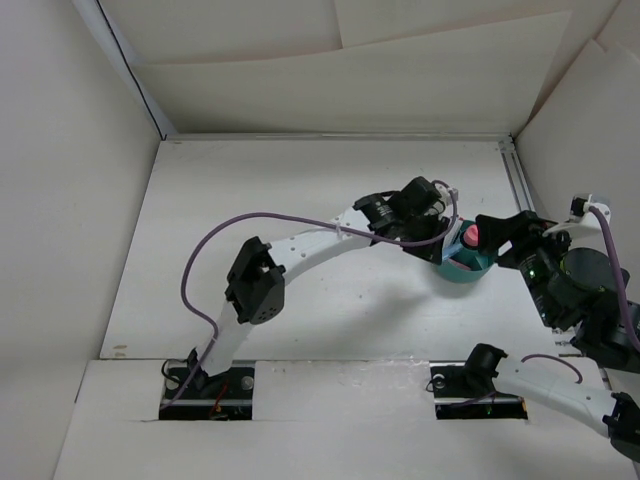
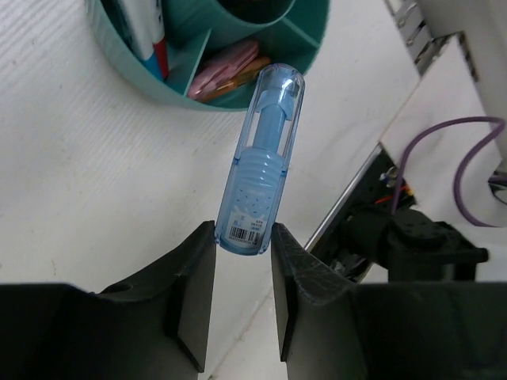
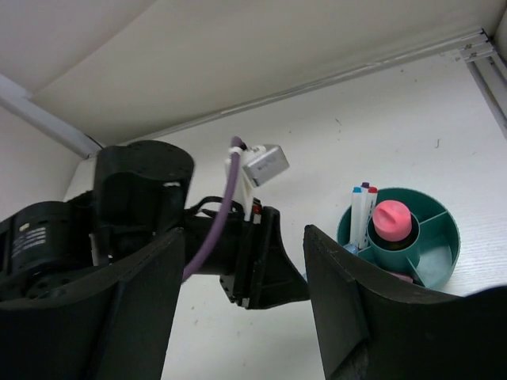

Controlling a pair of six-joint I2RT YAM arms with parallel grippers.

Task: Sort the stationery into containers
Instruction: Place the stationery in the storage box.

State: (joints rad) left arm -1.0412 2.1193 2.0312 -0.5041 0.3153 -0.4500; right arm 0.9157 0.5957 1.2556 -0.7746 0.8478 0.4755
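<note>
My left gripper (image 2: 244, 245) is shut on the barcode end of a short translucent blue marker (image 2: 261, 158). The marker's far end reaches just over the near rim of the round teal cup (image 2: 119, 55). One cup compartment holds pink and orange markers (image 2: 226, 67); another holds white pens (image 2: 154, 39). In the top view my left gripper (image 1: 445, 240) hangs over the cup (image 1: 462, 275), beside the pink glue stick cap (image 1: 471, 236). My right gripper (image 3: 244, 237) is open and empty, just right of the cup (image 3: 444, 261), which holds the pens (image 3: 363, 210) and the glue stick (image 3: 392, 220).
An aluminium rail (image 1: 518, 190) runs along the table's right side, close behind the cup. White walls (image 1: 340, 90) enclose the back and both sides. The right arm's base and purple cable (image 2: 444, 166) lie near the cup in the left wrist view.
</note>
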